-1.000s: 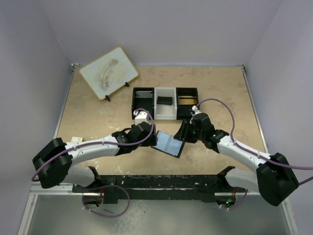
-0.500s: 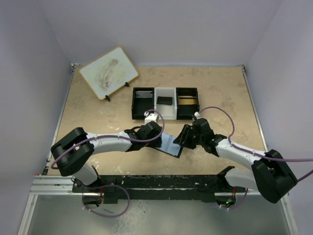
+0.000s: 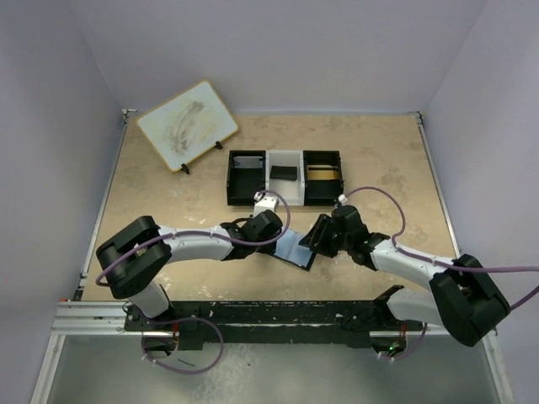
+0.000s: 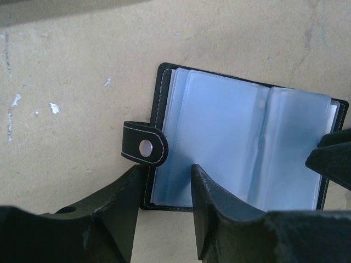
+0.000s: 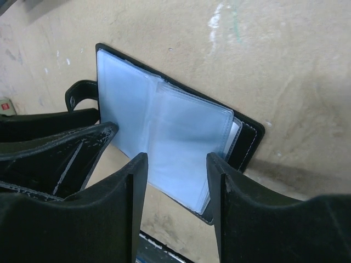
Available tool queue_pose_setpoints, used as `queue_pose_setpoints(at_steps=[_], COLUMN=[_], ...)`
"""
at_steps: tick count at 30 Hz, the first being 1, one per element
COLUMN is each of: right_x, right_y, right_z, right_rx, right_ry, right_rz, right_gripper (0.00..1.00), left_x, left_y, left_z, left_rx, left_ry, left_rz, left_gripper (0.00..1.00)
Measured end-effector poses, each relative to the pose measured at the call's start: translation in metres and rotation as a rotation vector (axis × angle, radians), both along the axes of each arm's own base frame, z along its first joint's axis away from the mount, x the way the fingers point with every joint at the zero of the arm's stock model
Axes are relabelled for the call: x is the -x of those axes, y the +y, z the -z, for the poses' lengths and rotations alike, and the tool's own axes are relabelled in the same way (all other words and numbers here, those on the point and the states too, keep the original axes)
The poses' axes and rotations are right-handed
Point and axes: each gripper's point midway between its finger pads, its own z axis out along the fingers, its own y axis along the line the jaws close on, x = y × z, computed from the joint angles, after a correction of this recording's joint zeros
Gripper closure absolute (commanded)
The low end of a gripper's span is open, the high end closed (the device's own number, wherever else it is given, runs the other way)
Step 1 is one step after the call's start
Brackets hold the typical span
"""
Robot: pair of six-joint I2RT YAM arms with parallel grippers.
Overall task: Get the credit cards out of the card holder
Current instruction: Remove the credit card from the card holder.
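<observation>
Black fingers (image 4: 219, 219) of the left gripper (image 4: 167, 172) stand at a middle width, astride the near left corner of the holder (image 4: 307, 142). One finger is just outside the black cover, and the other lies over the pale blue sleeves (image 4: 219, 126). Nothing is pinched between them; whether the tips press down on the holder, I cannot tell. Beside the outer finger, the strap (image 4: 134, 143) with its pale stud (image 4: 146, 147) sticks out from the cover onto the table (image 4: 66, 82).

The right gripper (image 5: 176, 164) is also about half wide. Its fingers come over the opposite end of the holder, one above the sleeves and one above the stitched cover edge. A corner of the sleeve stack shows in the gap between them. Whether they touch it, I cannot tell either.

The holder lies open and flat on the table, sleeves upward, between the two grippers. The plastic is milky, so whether any cards sit in the sleeves cannot be seen.

Each gripper hides a part of the holder. In the left wrist view a right finger covers the far edge, and in the right wrist view the left fingers cover the strap side. From above, only the middle of the holder shows between the two wrists.

Behind the holder, near but apart, stands a tray (image 3: 285, 154) with three compartments: black, white, black. A dark rectangle (image 3: 284, 173) lies in the white one. Further back on the left, a pale board (image 3: 187, 124) leans on a small stand. A purple cable (image 3: 379, 181) loops over the right arm (image 3: 413, 265).
</observation>
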Motion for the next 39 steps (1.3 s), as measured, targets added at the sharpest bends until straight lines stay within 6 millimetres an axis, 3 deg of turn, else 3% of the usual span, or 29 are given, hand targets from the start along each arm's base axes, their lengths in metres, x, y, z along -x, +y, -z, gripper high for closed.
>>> queue_pose_setpoints(at_steps=[7, 24, 29, 33, 39], right_x=[0.006, 0.023, 0.019, 0.016, 0.011], right_y=[-0.015, -0.032, -0.027, -0.024, -0.022], right_z=[-0.002, 0.001, 0.005, 0.007, 0.003], right_rx=[0.051, 0.121, 0.114, 0.109, 0.114], right_ry=[0.001, 0.058, 0.058, 0.051, 0.030], right_rz=[0.031, 0.043, 0.033, 0.021, 0.003], right_gripper=[0.48, 0.49, 0.54, 0.71, 0.79], left_x=[0.004, 0.003, 0.004, 0.006, 0.007], left_y=[-0.015, -0.012, -0.012, -0.013, -0.012], left_z=[0.000, 0.001, 0.001, 0.002, 0.001], left_rx=[0.006, 0.001, -0.001, -0.007, -0.016], left_ry=[-0.010, -0.009, -0.009, -0.011, -0.022], left_rz=[0.014, -0.030, -0.026, -0.022, -0.023], left_gripper=[0.69, 0.78, 0.81, 0.83, 0.85])
